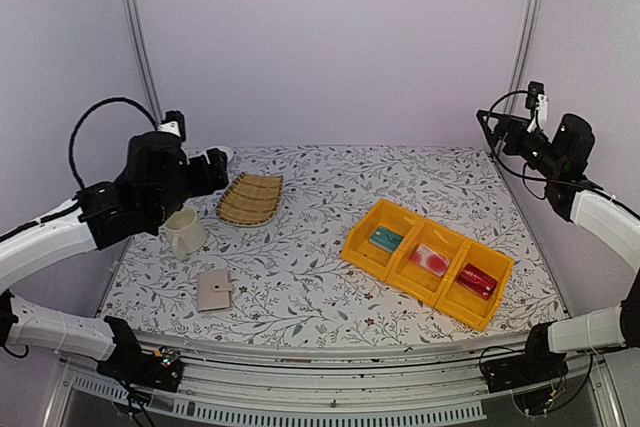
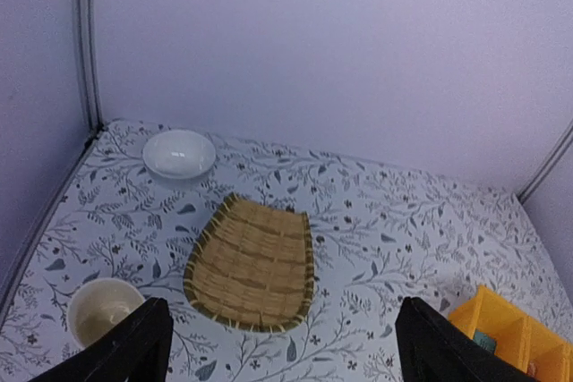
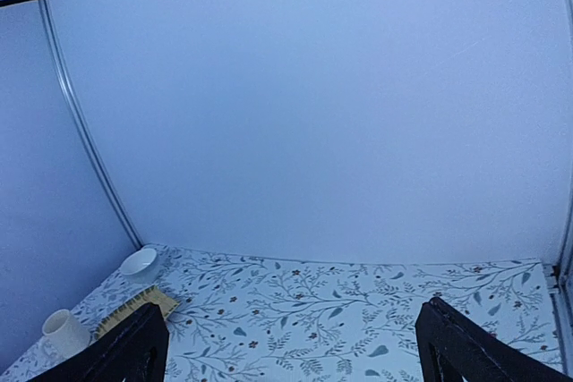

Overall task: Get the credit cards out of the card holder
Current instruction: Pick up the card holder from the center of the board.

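The card holder point(image 1: 213, 290), a beige wallet with a snap tab, lies closed on the table near the front left. A teal card point(image 1: 386, 239) and a whitish-pink card with a red circle point(image 1: 430, 260) lie in compartments of the yellow tray point(image 1: 362, 227). My left gripper point(image 1: 218, 169) hangs open and empty above the table's back left, far from the wallet; in its wrist view point(image 2: 282, 360) the bamboo mat lies ahead of it. My right gripper point(image 1: 487, 119) is raised at the back right, open and empty point(image 3: 291, 360).
A bamboo mat point(image 1: 251, 198) point(image 2: 253, 263), a cream cup point(image 1: 184, 230) point(image 2: 103, 309) and a white bowl point(image 2: 179, 153) stand at the back left. A red item point(image 1: 477, 281) lies in the tray's third compartment. The tray's corner point(image 2: 515, 333) shows in the left wrist view.
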Tool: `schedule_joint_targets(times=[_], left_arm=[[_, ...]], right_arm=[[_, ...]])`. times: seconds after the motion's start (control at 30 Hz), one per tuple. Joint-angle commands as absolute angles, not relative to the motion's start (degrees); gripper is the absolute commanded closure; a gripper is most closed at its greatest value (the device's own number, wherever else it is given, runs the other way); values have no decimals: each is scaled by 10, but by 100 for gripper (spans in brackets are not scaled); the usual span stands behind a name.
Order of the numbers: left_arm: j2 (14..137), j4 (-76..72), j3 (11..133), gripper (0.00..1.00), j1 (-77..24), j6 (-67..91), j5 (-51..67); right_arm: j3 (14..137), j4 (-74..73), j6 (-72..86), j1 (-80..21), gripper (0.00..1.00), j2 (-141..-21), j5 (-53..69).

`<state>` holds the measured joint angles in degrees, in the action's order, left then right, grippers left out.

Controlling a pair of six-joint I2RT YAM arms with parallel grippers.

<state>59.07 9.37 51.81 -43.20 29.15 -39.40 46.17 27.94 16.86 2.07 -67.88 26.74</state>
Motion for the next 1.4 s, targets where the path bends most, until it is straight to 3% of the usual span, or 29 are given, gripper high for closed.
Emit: schedule_joint_targets(times=[0.0,0.1,0.23,0.57,0.97,1.2,1.37], left_arm=[[692,420,570,7,-493,473,-346],[702,431,541,2,-491,515,-286],[720,377,440,2,-408,518,-145],[777,334,377,2,-341,530,-84],[814,201,320,2,-333,536,8],[855,157,318,10,-350,550,43],[845,157,320,20,-386,566,-16]], right_arm=[[539,84,157,-61,1,-695,258],[575,33,125,-114,1,-694,219],[588,18,122,-165,1,-692,207],[624,-7,111,-239,1,-718,189],[630,-10,102,-256,1,-742,185],[627,-1,96,-260,1,-743,185],[687,32,98,-263,1,-793,197]])
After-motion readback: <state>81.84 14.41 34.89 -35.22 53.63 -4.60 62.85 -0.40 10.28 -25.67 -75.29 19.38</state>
